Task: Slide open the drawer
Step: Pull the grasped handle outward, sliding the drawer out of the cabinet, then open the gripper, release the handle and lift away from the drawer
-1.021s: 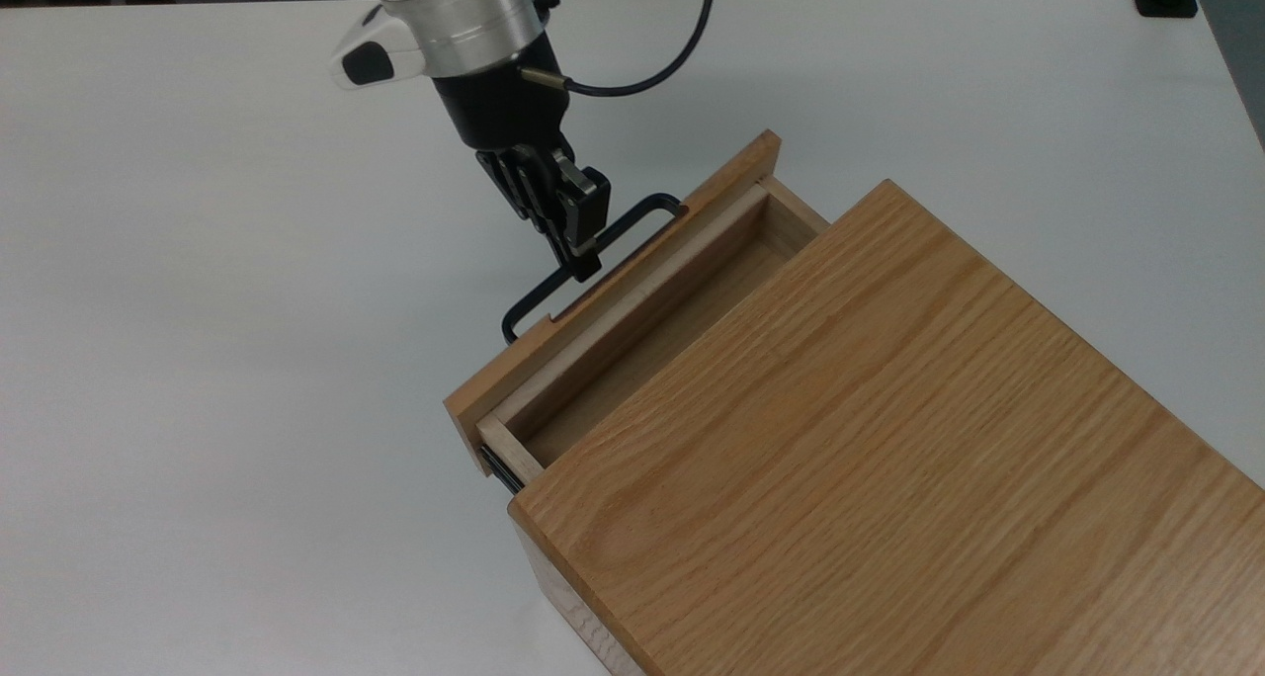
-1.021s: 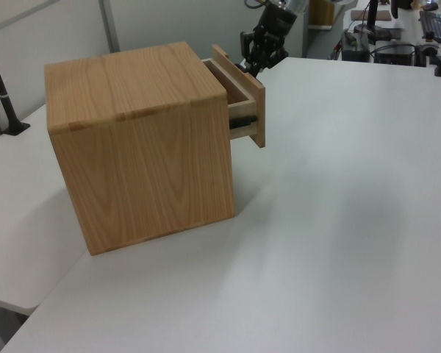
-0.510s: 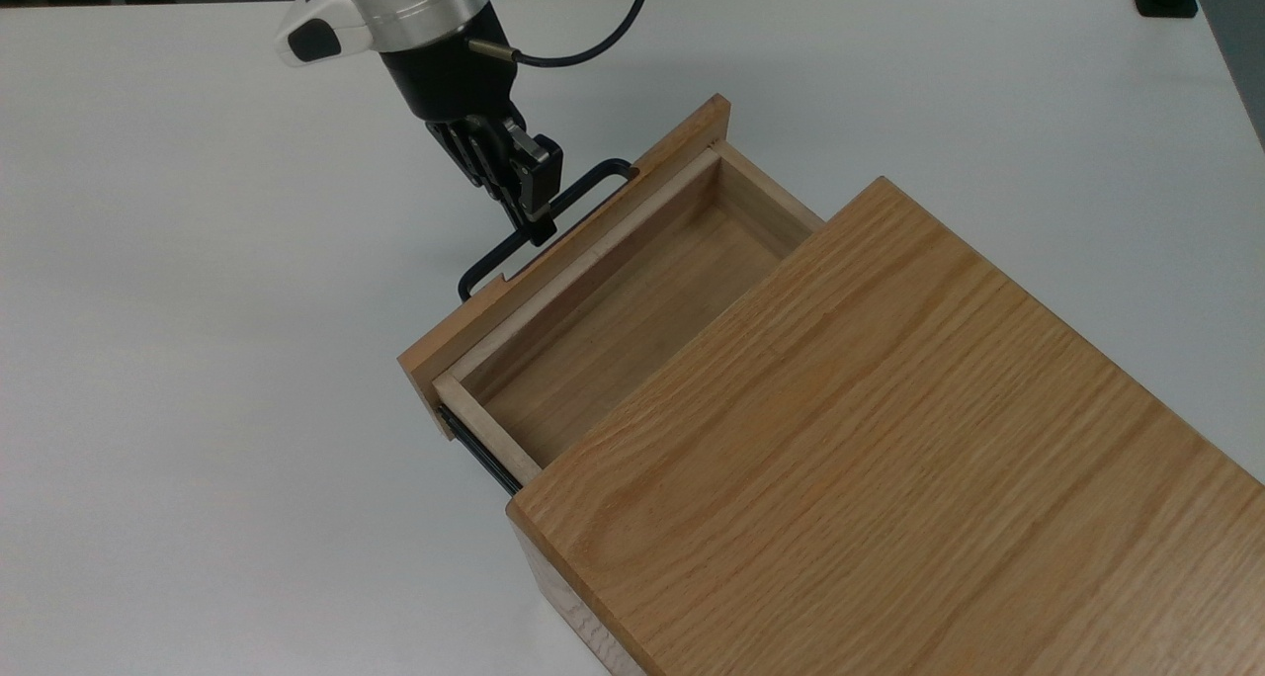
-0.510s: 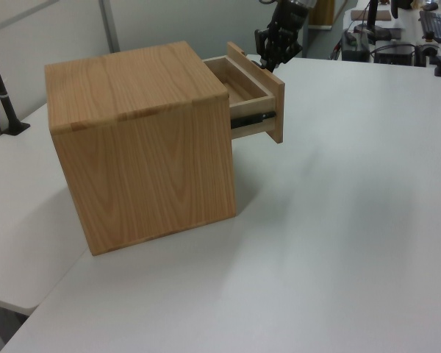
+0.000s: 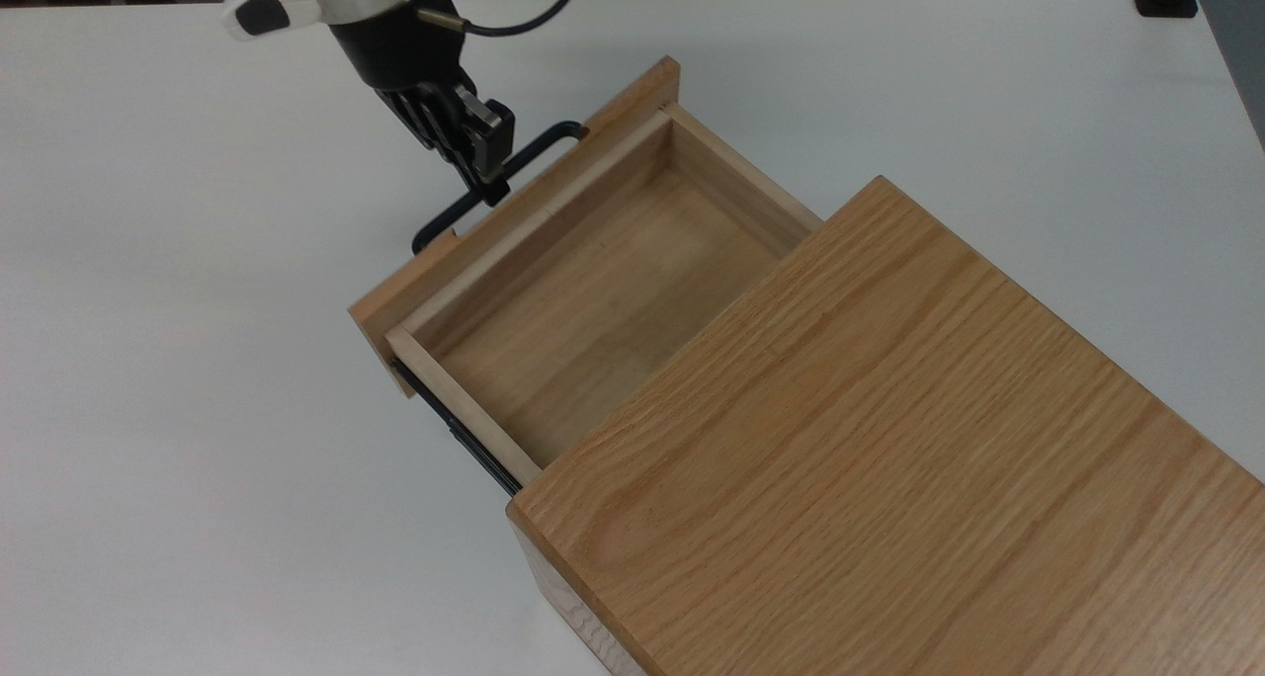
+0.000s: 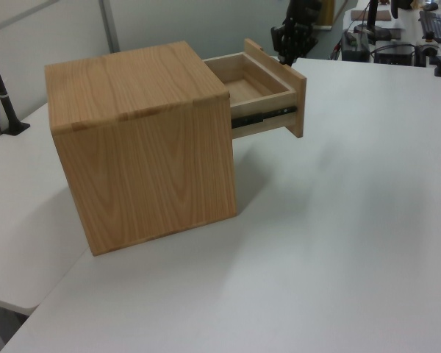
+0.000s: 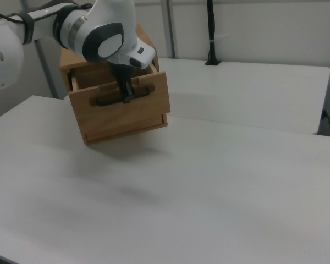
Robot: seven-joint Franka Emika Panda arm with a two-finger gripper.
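1. You can see the drawer is out farther than half a second ago: in the top view far more of its light-wood floor is exposed, and its front panel has slid toward the top view's upper left, along with the arm.
2. Your gripper is clenched on the handle, the thin black bar, near the middle of its length; in the right view it comes down onto the bar from above.
3. Look inside: the tray holds nothing, just bare wood on floor and walls.
4. The drawer sticks out of the top of the oak casing, which stands on the white table; a black side rail shows under the tray in the left view.
5. Around it: a black post stands at the table's far edge in the right view, well apart from the drawer.
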